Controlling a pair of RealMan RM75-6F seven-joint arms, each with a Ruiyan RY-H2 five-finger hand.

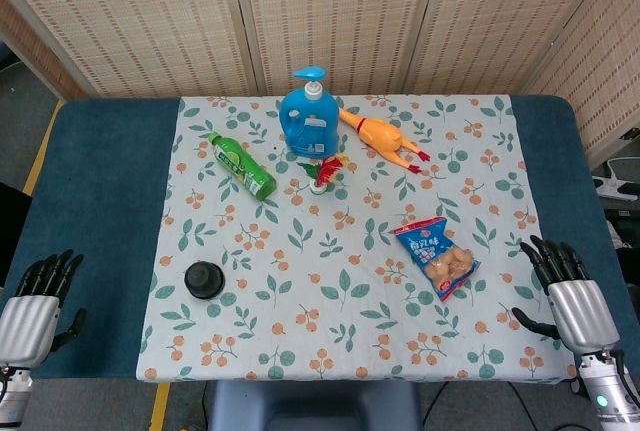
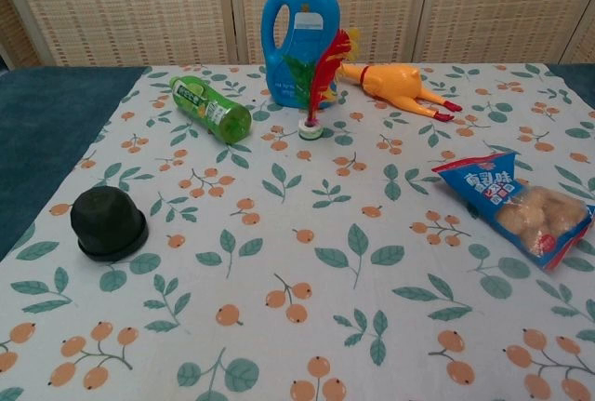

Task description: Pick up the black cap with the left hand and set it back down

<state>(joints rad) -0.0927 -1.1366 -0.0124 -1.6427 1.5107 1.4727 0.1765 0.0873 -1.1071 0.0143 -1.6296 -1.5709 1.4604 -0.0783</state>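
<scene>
The black cap (image 1: pixel 204 279) is sitting dome-up near the left edge of the leaf-print cloth (image 1: pixel 300 251), untouched, with clear cloth all round it. The left hand (image 1: pixel 38 301) is hovering low at the counter's (image 1: pixel 100 211) near left corner, well apart from the cap, fingers (image 1: pixel 50 271) spread and holding nothing. The right hand (image 1: pixel 568 286) is waiting at the near right corner, fingers likewise apart and empty.

Here is where it could be going wrong. That cap looks smooth and rounded with a flared rim, so fingers closing high on the dome could be squeezing it out sideways and sending it skating across the cloth. Coming in too low risks snagging the cloth and dragging it, and a tug could be rolling the green bottle (image 1: pixel 242 165) lying on its side further back, or tipping the feathered shuttlecock (image 1: pixel 322 173) standing by the blue detergent jug (image 1: pixel 310 117). The rubber chicken (image 1: pixel 382 137) and snack bag (image 1: pixel 438 257) are lying well clear. On the set-down, letting go early could leave the cap rocking or rolling off toward the counter edge.
</scene>
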